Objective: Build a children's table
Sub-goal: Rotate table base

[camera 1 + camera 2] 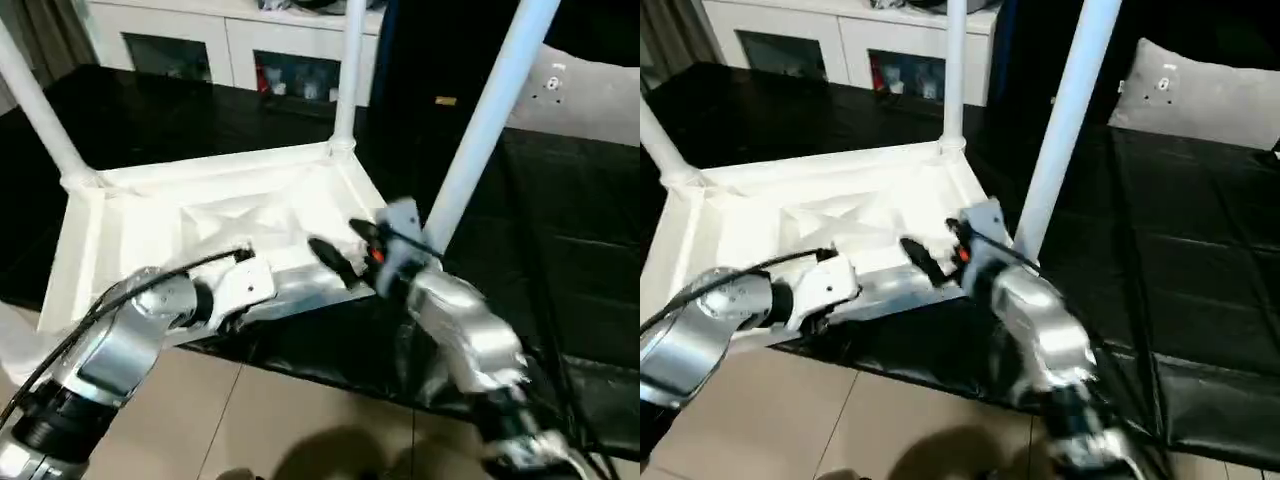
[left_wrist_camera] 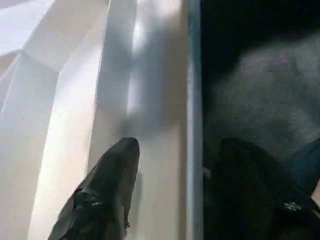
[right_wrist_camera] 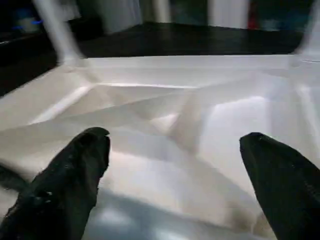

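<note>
The children's table [image 1: 215,225] is seen lying upside down on a black-covered surface [image 1: 560,250], its ribbed underside turned up and its near edge close to the surface's front border, beyond which a tiled floor [image 1: 250,420] is visible. Three white legs are shown standing up out of corner sockets: one at the far left corner [image 1: 35,105], one at the far right corner [image 1: 347,75], and one at the near right corner [image 1: 485,120], leaning slightly.

The left gripper [image 2: 165,165] is held at the table's near rim, its two black fingers [image 2: 107,190] spread apart with the rim's edge between them, one finger over the white underside and the other over the dark covering; nothing is gripped. The right gripper [image 3: 175,165] is positioned at the near right part of the table, just beside the base of the near right leg, its fingers [image 3: 75,175] set wide apart above the ribbed underside and holding nothing.

A white cabinet with glass doors [image 1: 230,50] is seen behind the surface, and a grey cushion [image 1: 1200,95] lies at the far right
</note>
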Controlling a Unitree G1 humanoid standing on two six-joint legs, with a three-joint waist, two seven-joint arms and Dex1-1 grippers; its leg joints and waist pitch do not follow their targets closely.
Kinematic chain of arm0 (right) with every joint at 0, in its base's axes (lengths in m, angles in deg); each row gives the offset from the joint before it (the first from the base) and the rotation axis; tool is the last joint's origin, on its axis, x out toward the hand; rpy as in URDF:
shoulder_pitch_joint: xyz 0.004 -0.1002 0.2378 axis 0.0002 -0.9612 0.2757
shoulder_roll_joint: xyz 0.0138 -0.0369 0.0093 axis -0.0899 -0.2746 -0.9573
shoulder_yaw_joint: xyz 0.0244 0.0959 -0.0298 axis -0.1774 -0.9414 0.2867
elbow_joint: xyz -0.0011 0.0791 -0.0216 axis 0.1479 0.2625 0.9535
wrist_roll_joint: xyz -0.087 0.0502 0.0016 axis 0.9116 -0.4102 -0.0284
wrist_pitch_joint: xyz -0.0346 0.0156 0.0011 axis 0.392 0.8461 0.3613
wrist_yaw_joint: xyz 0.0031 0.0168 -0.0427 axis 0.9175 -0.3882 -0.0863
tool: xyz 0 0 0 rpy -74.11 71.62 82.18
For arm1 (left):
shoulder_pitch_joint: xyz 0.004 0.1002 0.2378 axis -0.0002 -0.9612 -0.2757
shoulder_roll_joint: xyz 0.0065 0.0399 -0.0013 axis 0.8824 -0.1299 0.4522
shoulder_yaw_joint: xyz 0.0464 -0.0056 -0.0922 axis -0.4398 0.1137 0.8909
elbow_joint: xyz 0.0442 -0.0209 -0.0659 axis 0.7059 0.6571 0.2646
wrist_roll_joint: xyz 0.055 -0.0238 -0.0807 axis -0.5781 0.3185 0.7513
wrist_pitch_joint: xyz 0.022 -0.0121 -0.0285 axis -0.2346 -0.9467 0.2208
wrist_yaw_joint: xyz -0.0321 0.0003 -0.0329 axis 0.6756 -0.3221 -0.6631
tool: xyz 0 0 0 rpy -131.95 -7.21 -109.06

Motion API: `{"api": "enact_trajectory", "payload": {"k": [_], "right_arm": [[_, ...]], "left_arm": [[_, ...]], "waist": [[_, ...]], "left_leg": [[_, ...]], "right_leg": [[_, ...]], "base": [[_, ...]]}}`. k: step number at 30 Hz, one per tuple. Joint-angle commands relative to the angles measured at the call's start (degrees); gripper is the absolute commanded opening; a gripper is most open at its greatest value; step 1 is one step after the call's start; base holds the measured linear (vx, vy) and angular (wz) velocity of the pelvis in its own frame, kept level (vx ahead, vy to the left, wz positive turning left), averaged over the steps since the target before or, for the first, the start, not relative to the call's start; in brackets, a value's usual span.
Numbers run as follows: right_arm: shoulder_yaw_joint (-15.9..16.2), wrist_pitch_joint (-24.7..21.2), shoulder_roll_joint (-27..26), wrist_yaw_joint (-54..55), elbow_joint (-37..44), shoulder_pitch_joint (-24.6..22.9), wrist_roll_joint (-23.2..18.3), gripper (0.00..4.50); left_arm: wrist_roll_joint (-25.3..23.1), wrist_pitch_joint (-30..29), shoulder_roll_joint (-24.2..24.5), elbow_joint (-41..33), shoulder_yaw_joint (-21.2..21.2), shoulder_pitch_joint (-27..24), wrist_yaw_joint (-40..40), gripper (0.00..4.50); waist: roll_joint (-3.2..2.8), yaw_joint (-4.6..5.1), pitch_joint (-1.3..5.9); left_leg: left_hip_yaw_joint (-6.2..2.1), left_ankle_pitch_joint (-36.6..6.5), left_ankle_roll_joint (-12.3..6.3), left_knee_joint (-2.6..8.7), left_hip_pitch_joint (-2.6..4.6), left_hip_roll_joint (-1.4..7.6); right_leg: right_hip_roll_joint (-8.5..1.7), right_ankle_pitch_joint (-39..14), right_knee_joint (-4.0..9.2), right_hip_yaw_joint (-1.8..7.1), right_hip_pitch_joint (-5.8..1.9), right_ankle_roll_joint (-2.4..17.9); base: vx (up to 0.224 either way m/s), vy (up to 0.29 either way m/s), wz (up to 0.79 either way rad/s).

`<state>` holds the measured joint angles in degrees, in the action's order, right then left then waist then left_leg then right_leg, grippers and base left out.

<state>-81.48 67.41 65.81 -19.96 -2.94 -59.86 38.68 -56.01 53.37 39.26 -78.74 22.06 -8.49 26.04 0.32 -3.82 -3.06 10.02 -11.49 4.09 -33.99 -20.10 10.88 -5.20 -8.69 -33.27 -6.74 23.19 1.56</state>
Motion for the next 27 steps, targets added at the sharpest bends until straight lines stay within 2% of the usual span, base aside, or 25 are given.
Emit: {"api": "enact_trajectory", "payload": {"k": [1, 4, 5, 9, 13, 18, 20, 21, 22, 24, 26, 27], "right_arm": [[-3.93, 2.98, -0.36, 6.95, -4.88, 1.70, 1.64, 4.50], [-5.81, 5.74, 0.18, 12.78, -9.72, 3.44, 3.38, 4.50], [-6.42, 6.79, 0.39, 14.15, -11.40, 4.08, 3.77, 4.50], [-11.34, 9.96, 1.80, 18.54, -17.09, 6.64, 2.46, 4.50], [-13.24, 12.53, 4.50, 19.60, -20.90, 8.17, 2.90, 4.50], [-15.86, 15.68, 9.40, 20.24, -25.58, 9.84, 2.65, 4.50], [-17.08, 16.71, 11.92, 20.62, -27.24, 10.23, 2.66, 4.50], [-17.36, 16.99, 12.58, 20.69, -27.65, 10.31, 2.65, 4.50], [-17.83, 17.43, 13.66, 20.83, -28.17, 10.42, 2.64, 4.50], [-18.70, 17.83, 15.85, 20.81, -28.31, 10.29, 2.68, 4.50], [-18.86, 18.26, 16.79, 20.97, -28.48, 10.19, 3.03, 4.50], [-19.34, 18.23, 17.51, 20.93, -28.06, 9.84, 2.92, 4.50]], "left_arm": [[-1.48, 0.29, 0.45, 0.51, -0.35, -0.32, 1.32, 2.94], [-1.25, -0.01, 0.30, 0.44, -0.22, -0.26, 2.36, 2.94], [-1.16, -0.26, 0.29, 0.29, -0.28, -0.14, 2.80, 2.94], [-1.65, 0.56, -0.02, 1.25, 0.08, 0.28, 4.63, 2.94], [-2.35, 2.74, -1.33, 3.93, 0.15, 1.31, 6.61, 2.94], [-3.02, 6.04, -3.88, 8.82, -0.65, 3.51, 10.73, 2.94], [-3.69, 7.87, -5.51, 11.02, -1.42, 5.09, 12.69, 2.94], [-3.88, 8.49, -6.03, 11.66, -1.55, 5.54, 13.31, 2.94], [-4.02, 10.37, -7.29, 13.43, -1.63, 6.53, 14.72, 2.94], [-4.29, 13.32, -10.41, 17.63, -1.83, 8.68, 18.17, 2.94], [-4.44, 15.52, -11.60, 19.86, -2.45, 9.61, 19.38, 2.94], [-4.90, 17.40, -13.09, 22.69, -3.07, 10.78, 21.15, 2.94]], "waist": [[-0.22, 0.31, 3.66], [-0.01, 0.47, 3.60], [-0.12, 0.51, 3.60], [-0.07, 0.42, 3.62], [-0.03, -0.01, 3.67], [0.38, -0.71, 3.88], [0.45, -1.06, 3.95], [0.49, -1.17, 3.95], [0.65, -1.28, 4.06], [0.94, -1.34, 4.07], [1.12, -1.59, 4.23], [1.29, -1.37, 4.18]], "left_leg": [[-0.77, -9.44, 1.03, 4.73, 0.28, 2.34], [-0.65, -9.38, 1.13, 4.67, 0.34, 2.23], [-0.62, -9.96, 1.30, 4.67, 0.47, 2.17], [-0.52, -10.99, 1.10, 4.55, 0.59, 2.11], [-0.44, -10.75, 0.78, 4.41, 0.52, 2.03], [-0.33, -9.56, 0.05, 4.18, 0.32, 1.92], [-0.08, -9.91, -0.14, 3.98, 0.78, 1.90], [-0.06, -9.92, -0.21, 3.98, 0.80, 1.95], [-0.15, -9.06, -0.41, 3.96, 0.39, 1.99], [-0.07, -7.79, -1.20, 3.72, -0.01, 1.67], [0.01, -7.46, -1.56, 3.53, 0.15, 1.70], [-0.13, -7.18, -1.70, 3.52, -0.49, 1.61]], "right_leg": [[-3.77, -14.37, 2.84, 3.92, -2.94, 9.52], [-3.68, -15.04, 2.84, 3.89, -2.85, 9.37], [-3.60, -15.65, 2.91, 3.89, -2.78, 9.24], [-3.54, -15.95, 2.94, 3.88, -2.69, 8.83], [-3.44, -16.07, 2.98, 3.81, -2.75, 8.38], [-3.46, -15.33, 2.83, 3.70, -2.90, 8.32], [-3.31, -15.46, 3.04, 3.73, -2.53, 8.46], [-3.34, -15.28, 3.03, 3.75, -2.53, 8.57], [-3.41, -14.21, 2.67, 3.77, -2.91, 8.62], [-3.21, -13.61, 2.72, 3.70, -2.99, 8.25], [-3.25, -13.44, 2.66, 3.75, -2.88, 8.13], [-3.28, -13.55, 2.49, 3.69, -3.26, 7.83]], "base": [[0.000, 0.000, 0.00], [0.000, 0.000, 0.00], [0.000, 0.000, 0.00], [0.000, 0.000, 0.00], [0.000, 0.000, 0.00], [0.000, 0.000, 0.00], [0.000, 0.000, 0.00], [0.000, 0.000, 0.00], [0.000, 0.000, 0.00], [0.000, 0.000, 0.00], [0.000, 0.000, 0.00], [0.000, 0.000, 0.00]]}}
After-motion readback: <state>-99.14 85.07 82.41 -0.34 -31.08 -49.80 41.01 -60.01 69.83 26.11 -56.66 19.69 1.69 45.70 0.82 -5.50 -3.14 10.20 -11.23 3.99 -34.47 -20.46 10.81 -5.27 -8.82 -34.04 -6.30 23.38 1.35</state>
